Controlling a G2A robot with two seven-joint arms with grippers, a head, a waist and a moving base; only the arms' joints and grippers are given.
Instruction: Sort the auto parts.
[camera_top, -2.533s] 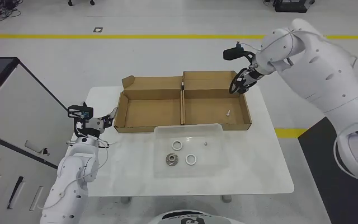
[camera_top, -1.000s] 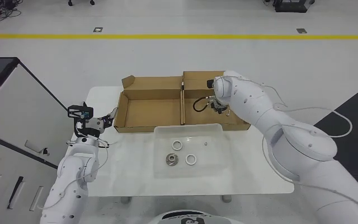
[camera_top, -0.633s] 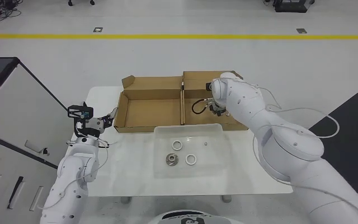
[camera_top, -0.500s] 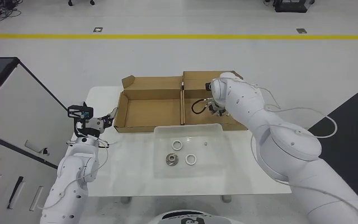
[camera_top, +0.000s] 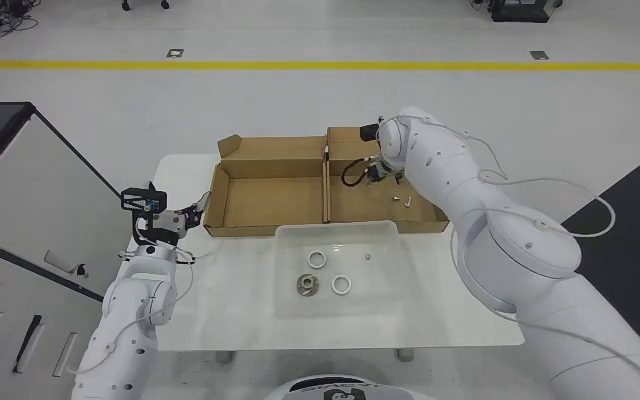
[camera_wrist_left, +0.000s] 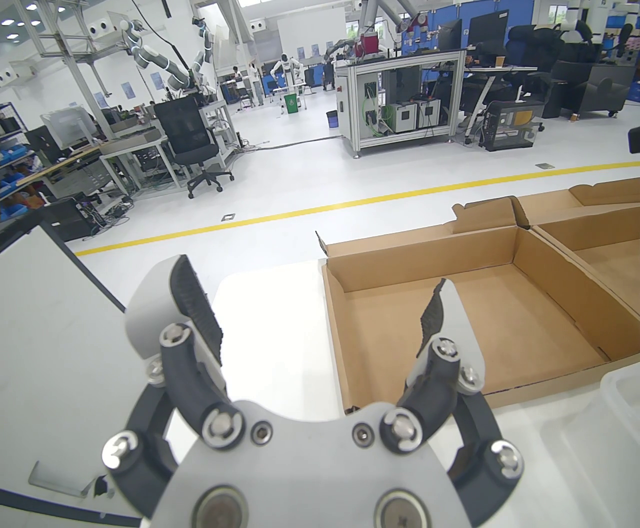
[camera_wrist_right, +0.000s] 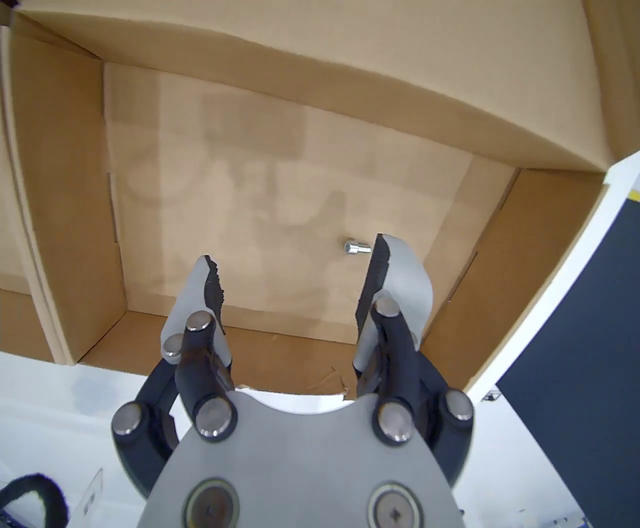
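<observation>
- Right gripper (camera_top: 374, 172) (camera_wrist_right: 295, 260) hung over the right cardboard box (camera_top: 350, 205) (camera_wrist_right: 250, 200), near its back wall; jaws spread wide, nothing between them.
- Bolt (camera_wrist_right: 356, 247) lay flat on its side on the right box floor, toward the front wall, apart from the walls.
- In the right wrist view the bolt's long axis ran roughly along the line joining the two fingertips: shank end just by one fingertip pad (camera_wrist_right: 372, 270), head end toward the gap between the jaws.
- Top view: bolt too small to tell which way it pointed.
- Left gripper (camera_top: 192, 213) (camera_wrist_left: 310, 280) sat at the counter (camera_top: 450, 290) edge, just beside the left cardboard box (camera_top: 268, 200) (camera_wrist_left: 475, 320); jaws apart, holding nothing.
- The two boxes stood side by side, touching along a shared wall.
- Clear bin (camera_top: 335, 228) stood on the counter in front of the boxes.
- The bin held two white rings (camera_top: 316, 258) (camera_top: 341, 284) lying flat, a grey round metal part (camera_top: 305, 286) beside the nearer ring, and a tiny part (camera_top: 368, 257) apart from them.
</observation>
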